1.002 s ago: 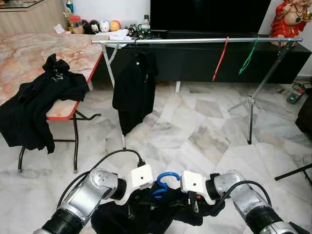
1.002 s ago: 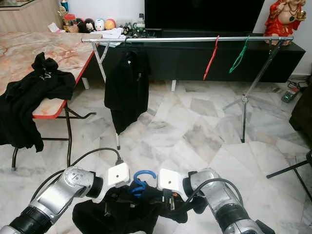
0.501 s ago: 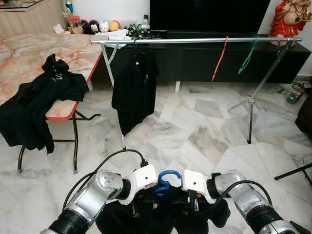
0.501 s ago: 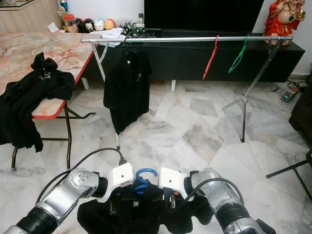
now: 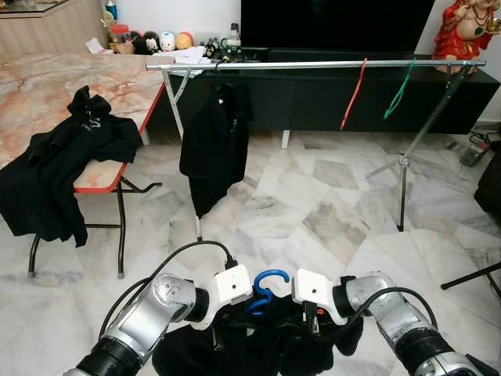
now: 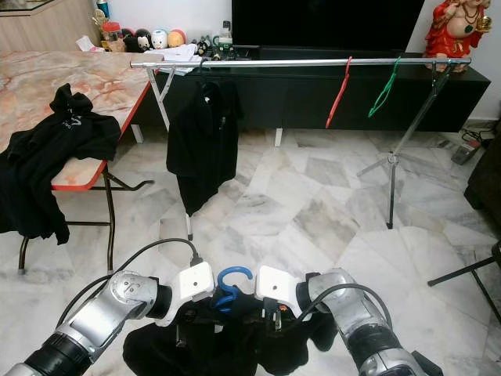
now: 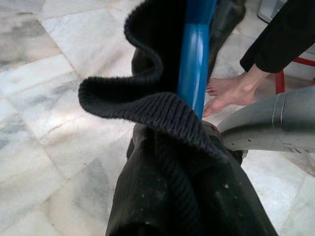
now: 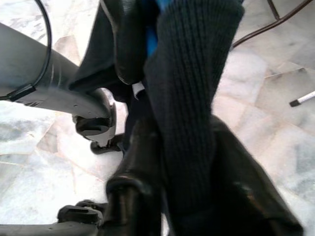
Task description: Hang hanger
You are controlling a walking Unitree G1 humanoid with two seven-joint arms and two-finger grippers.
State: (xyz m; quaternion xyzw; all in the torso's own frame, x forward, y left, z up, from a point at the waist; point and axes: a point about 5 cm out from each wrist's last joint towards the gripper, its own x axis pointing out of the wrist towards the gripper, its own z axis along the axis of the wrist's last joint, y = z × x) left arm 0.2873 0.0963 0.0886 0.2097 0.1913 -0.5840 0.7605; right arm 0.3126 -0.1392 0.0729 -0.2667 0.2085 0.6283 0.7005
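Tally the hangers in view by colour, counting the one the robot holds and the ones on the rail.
Blue hanger, held low between both arms with a black garment on it: 1
Red hanger on the rail: 1
Green hanger on the rail: 1
Dark hanger on the rail, with a black garment on it: 1
Total: 4

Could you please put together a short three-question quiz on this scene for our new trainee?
1. True or false: the blue hanger between the left hand and right hand already carries a black garment.
2. What hangs nearest the table on the rail? A) red hanger B) green hanger C) black jacket
3. Fill in: a black hoodie lies on the ____.

Key: 1 true. 2 C, the black jacket; the red hanger and green hanger hang further along. 3 table; black hoodie.
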